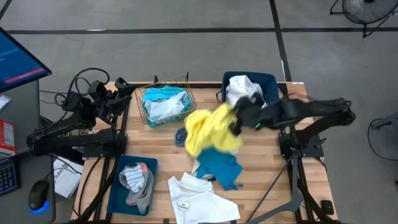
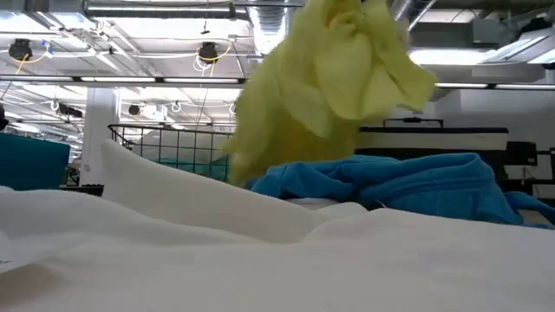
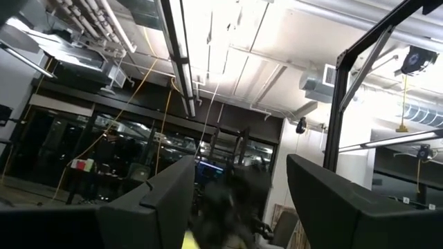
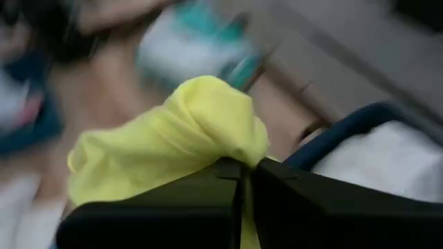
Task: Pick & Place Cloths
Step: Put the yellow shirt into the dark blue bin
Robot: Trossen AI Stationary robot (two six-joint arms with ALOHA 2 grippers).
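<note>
I held the yellow cloth (image 1: 211,129) clamped in the right gripper (image 1: 236,122) at centre; teal cloth (image 1: 221,165) and white cloth (image 1: 199,198) at 6 o'clock remained unsorted.

We see a grey concrete floor (image 1: 186,46) crossed by dark lines beyond the wooden table (image 1: 261,155), with a floor fan (image 1: 364,12) well beyond the right gripper (image 1: 238,118) at the far corner and a lit monitor (image 1: 18,59) on a desk out past the left arm. Above, from the low view, bright strip lights (image 2: 130,80), pipes and hanging cables run across an open ceiling (image 2: 156,35). From the left wrist view a long light fixture (image 3: 181,62) and ductwork (image 3: 104,34) hang over dark windows (image 3: 62,145).
</note>
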